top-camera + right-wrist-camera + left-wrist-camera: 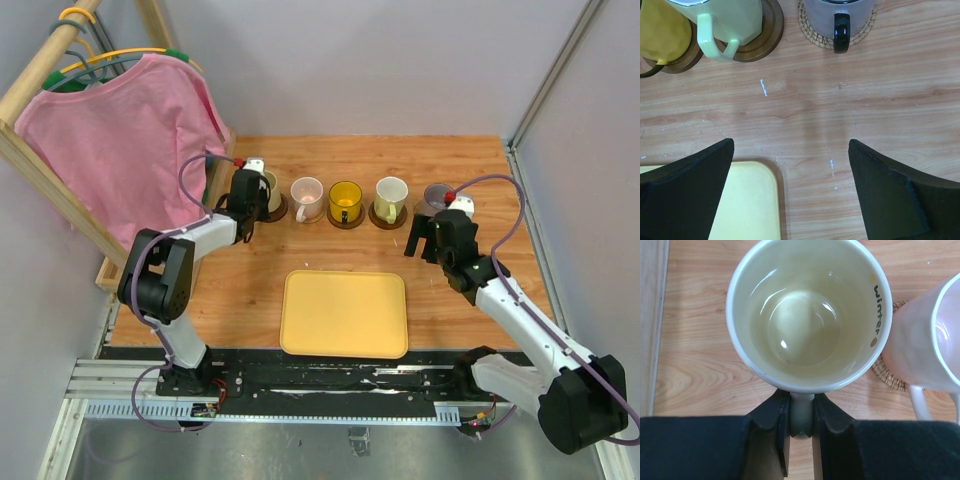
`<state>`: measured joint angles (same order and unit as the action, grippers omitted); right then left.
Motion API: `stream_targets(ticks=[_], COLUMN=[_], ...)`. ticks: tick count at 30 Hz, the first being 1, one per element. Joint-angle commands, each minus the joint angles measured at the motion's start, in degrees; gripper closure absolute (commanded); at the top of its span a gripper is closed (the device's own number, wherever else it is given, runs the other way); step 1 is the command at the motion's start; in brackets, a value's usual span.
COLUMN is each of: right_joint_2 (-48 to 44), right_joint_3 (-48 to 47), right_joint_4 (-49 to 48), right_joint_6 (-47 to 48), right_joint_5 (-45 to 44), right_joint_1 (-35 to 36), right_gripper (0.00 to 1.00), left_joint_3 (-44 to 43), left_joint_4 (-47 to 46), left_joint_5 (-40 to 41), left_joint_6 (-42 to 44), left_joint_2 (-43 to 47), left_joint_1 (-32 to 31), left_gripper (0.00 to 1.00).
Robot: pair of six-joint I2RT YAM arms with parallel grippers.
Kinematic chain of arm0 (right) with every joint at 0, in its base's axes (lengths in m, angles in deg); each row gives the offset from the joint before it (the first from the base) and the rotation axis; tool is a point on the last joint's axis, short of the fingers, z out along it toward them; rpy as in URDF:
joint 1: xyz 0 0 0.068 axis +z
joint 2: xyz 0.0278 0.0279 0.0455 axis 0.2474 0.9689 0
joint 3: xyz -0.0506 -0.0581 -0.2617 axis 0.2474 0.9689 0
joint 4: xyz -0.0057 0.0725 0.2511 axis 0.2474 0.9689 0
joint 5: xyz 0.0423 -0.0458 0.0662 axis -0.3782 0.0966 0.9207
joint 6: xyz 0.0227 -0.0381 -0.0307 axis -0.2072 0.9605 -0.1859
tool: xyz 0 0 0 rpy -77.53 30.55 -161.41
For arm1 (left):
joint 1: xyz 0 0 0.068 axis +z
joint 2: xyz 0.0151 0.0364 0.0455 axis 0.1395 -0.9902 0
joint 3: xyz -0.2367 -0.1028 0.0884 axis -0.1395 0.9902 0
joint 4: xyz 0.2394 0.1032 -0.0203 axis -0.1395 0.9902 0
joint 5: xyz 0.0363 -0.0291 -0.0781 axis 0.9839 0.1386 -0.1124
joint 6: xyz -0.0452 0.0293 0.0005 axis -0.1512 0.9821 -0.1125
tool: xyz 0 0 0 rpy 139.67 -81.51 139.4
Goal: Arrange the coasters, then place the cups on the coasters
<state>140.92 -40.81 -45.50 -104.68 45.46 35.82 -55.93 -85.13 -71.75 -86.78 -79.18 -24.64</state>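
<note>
Five cups stand in a row at the back of the table, each over a round coaster. My left gripper (pixel 256 198) is shut on the handle (pixel 801 412) of the cream cup (pixel 807 315) at the row's left end. A dark coaster (pixel 279 212) shows under that cup's edge. To the right come the pink cup (pixel 307 197) on a woven coaster (pixel 887 372), the amber cup (pixel 346 200), the white-green cup (pixel 725 25) on a dark brown coaster (pixel 767 35), and the greyish purple cup (pixel 840 10). My right gripper (pixel 790 165) hangs open and empty, just in front of the purple cup.
A yellow rectangular tray (pixel 345 313) lies at the front middle, its corner under my right gripper's left finger. A wooden rack with a pink shirt (pixel 120 140) stands at the back left, close to my left arm. Walls border the table's sides.
</note>
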Motion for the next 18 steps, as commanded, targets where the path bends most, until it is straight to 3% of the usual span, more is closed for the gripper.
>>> stream_targets(ticks=[1, 18], right_joint_2=[0.3, 1.3], right_joint_3=[-1.8, -1.7], right_joint_4=[-1.1, -1.4], right_joint_6=[0.9, 0.5], right_joint_5=[-0.5, 0.4], right_joint_1=[-0.8, -0.8], right_gripper=[0.01, 0.01], left_joint_3=[-3.3, -3.3], left_joint_4=[-7.8, -6.0], left_joint_5=[-0.4, -0.5], left_joint_6=[0.5, -0.4], left_joint_2=[-0.1, -2.1], left_joint_1=[0.5, 0.5], left_gripper=[0.9, 0.89])
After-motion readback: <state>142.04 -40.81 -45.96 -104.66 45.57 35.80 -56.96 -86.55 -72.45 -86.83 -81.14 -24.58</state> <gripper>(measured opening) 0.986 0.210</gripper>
